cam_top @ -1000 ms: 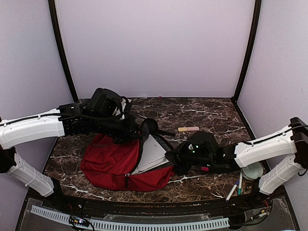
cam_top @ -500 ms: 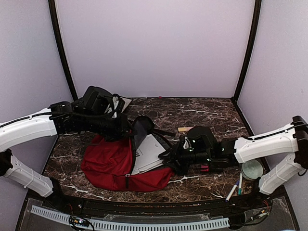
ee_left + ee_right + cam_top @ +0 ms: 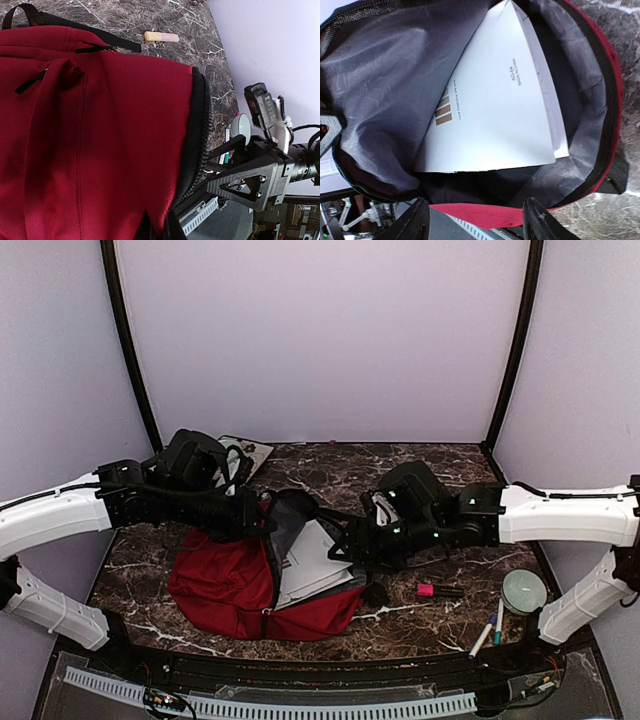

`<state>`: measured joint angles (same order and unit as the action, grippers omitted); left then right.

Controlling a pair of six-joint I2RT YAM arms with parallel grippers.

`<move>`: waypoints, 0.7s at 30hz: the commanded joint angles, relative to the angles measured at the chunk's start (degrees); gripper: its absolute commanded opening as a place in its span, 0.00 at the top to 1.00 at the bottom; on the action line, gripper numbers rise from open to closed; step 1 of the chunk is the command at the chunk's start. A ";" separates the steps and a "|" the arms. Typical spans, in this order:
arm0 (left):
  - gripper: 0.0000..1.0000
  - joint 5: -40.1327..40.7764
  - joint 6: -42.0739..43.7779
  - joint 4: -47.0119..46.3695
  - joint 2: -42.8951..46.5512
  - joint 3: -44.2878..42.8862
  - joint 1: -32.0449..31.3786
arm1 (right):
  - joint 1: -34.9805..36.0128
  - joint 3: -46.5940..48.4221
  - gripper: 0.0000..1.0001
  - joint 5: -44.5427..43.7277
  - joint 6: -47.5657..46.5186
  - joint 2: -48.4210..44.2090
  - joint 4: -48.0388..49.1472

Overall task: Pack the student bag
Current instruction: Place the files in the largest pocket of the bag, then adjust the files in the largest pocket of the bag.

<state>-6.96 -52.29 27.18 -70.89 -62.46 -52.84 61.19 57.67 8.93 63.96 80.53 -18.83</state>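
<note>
The student bag (image 3: 225, 585), dark red with a black zipper, lies on the marble table with its mouth held open. My left gripper (image 3: 262, 523) is shut on a fold of the bag's red top flap (image 3: 125, 125), pinched between its fingers (image 3: 155, 231). My right gripper (image 3: 477, 222) is open at the mouth, one finger on each side of the red rim (image 3: 485, 215) and nothing held between them. Inside, against the grey lining (image 3: 390, 85), leans a white book (image 3: 495, 100), which also shows in the top view (image 3: 312, 555).
A pink marker (image 3: 432, 590) lies right of the bag, with a pale round disc (image 3: 524, 590) and two pens (image 3: 488, 632) near the right arm's base. A yellow-pink highlighter (image 3: 161, 36) rests behind the bag. A printed sheet (image 3: 243, 450) lies at the back left.
My right gripper has opened and risen at the bag's mouth, uncovering the pink marker. The left arm has drawn the flap leftward, widening the opening.
</note>
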 commanded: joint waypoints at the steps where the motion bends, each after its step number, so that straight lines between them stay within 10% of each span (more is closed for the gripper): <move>1: 1.00 -1.06 1.56 1.88 2.16 0.93 0.28 | -0.95 6.78 0.35 -4.27 -12.05 2.17 -12.89; 21: 1.00 -2.87 3.15 1.82 0.49 0.01 0.25 | -1.07 10.98 0.35 -2.25 -15.59 14.48 -14.71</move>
<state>-8.60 -50.35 27.22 -70.54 -62.41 -52.75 60.20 68.64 5.48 48.69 94.17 -34.79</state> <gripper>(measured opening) 0.041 0.652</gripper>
